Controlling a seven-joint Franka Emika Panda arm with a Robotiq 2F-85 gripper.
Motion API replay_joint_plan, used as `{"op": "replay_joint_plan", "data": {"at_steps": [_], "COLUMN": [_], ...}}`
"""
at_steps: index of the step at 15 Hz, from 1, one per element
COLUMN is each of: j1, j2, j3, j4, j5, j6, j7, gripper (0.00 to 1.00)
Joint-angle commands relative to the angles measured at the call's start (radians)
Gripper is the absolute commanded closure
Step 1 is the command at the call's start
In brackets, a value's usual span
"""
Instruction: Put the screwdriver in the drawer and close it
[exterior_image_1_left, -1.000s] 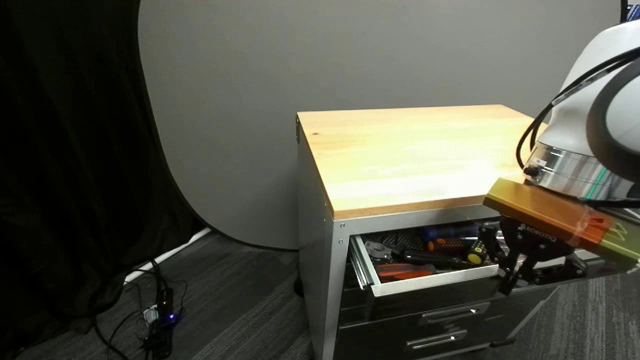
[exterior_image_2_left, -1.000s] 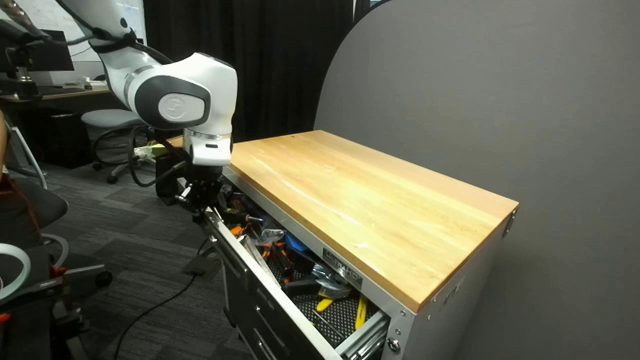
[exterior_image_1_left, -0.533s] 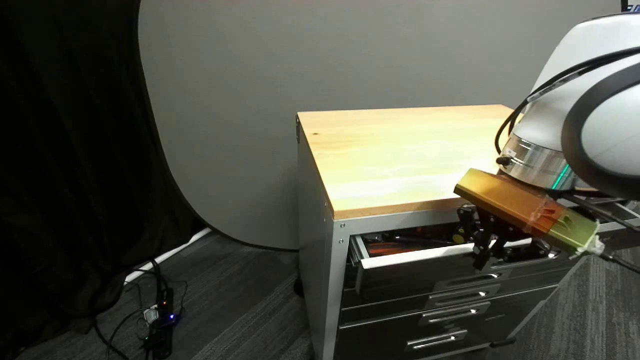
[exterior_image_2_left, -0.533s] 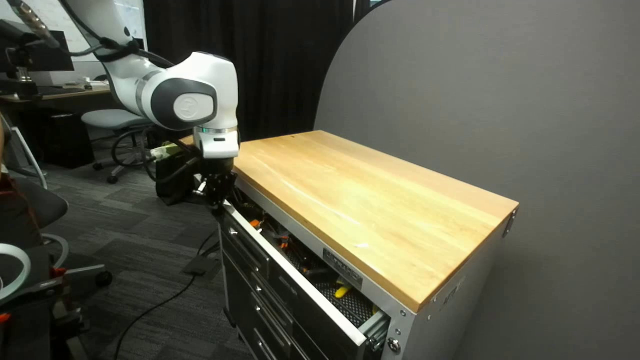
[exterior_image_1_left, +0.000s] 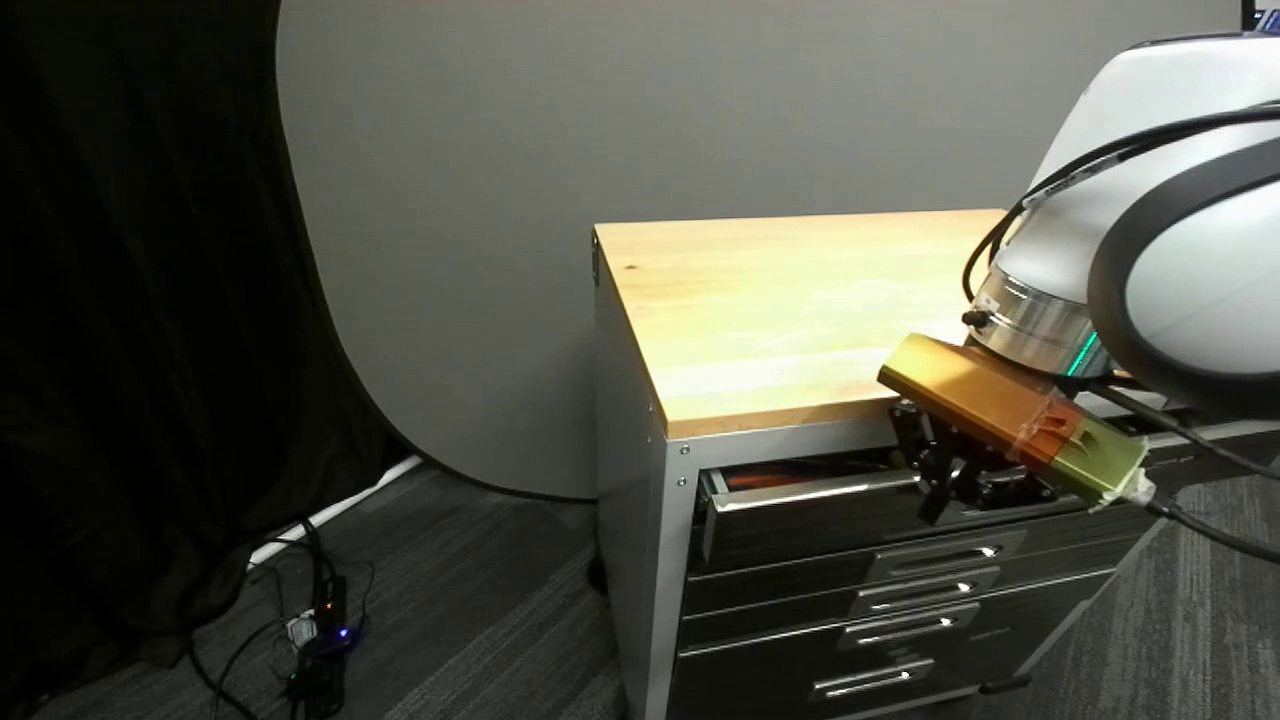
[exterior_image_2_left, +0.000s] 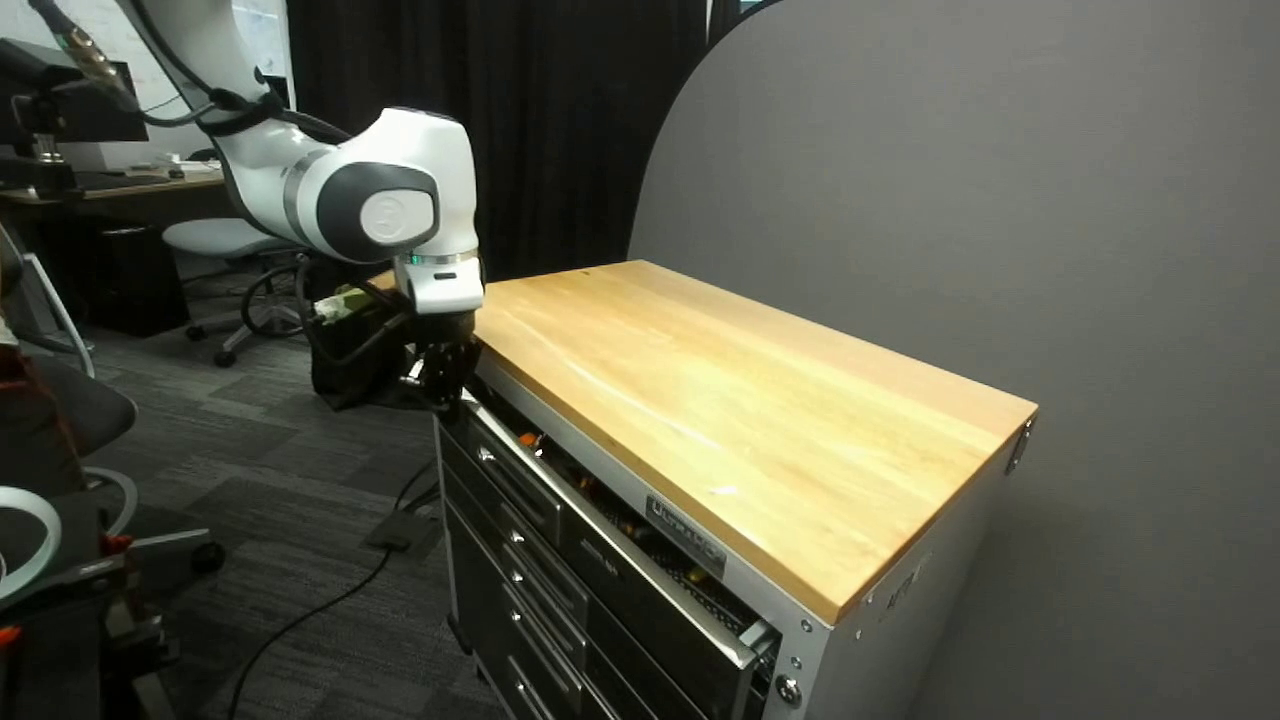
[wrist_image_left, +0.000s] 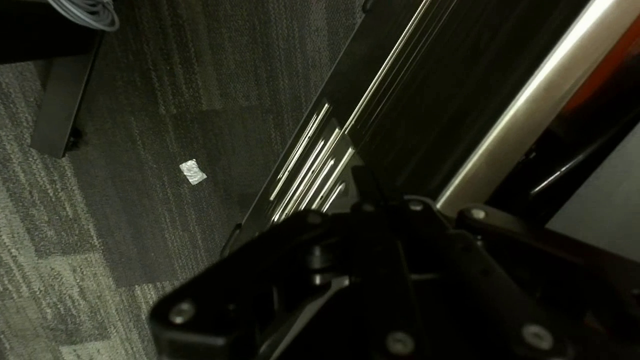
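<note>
In an exterior view, the claw (exterior_image_1_left: 935, 508) is located at the outer face of the drawer (exterior_image_1_left: 790, 530), with its fingertips directed downward past the upper edge. The orange-and-yellow cover (exterior_image_1_left: 1010, 415) sits directly above the claw. To the claw's left, the drawer stands partly open; a red-orange item (exterior_image_1_left: 765, 480) shows inside it, behind the rim. Lower drawers (exterior_image_1_left: 760, 680) are stacked below the claw. The wooden top (exterior_image_1_left: 780, 320) lies above and behind it.

In an exterior view, the claw is positioned beneath the white arm (exterior_image_2_left: 390, 190), beside the far part of the drawer front. The drawer's bar handle (exterior_image_2_left: 515, 475) is near the claw, lower and toward the viewer. An orange item (exterior_image_2_left: 528, 438) shows in the drawer gap, to the claw's right.

In the wrist view, the claw's fingers (wrist_image_left: 377, 235) are together. The drawer rim passes just right of the fingertips; contact with the drawer front cannot be confirmed. A pale scrap (wrist_image_left: 193, 171) lies on the floor, well left of the claw. The screwdriver cannot be identified in these views; its location cannot be determined.
</note>
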Motion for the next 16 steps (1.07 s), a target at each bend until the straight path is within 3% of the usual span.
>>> {"op": "replay_joint_plan", "data": {"at_steps": [1,4,10,16], "j1": [0.010,-0.006,-0.041,-0.019], "j2": [0.004,-0.005,0.021,0.093], "j3": [0.011,0.059,0.117,0.104], "j4": [0.007,-0.003,0.085,0.192], "j5": [-0.009,-0.010,-0.004,-0.039], "j6": [0.114,0.129,-0.048,-0.260], "j7": [-0.005,-0.115,-0.433,-0.679], "gripper": [0.96,0.95,0.95,0.92]}}
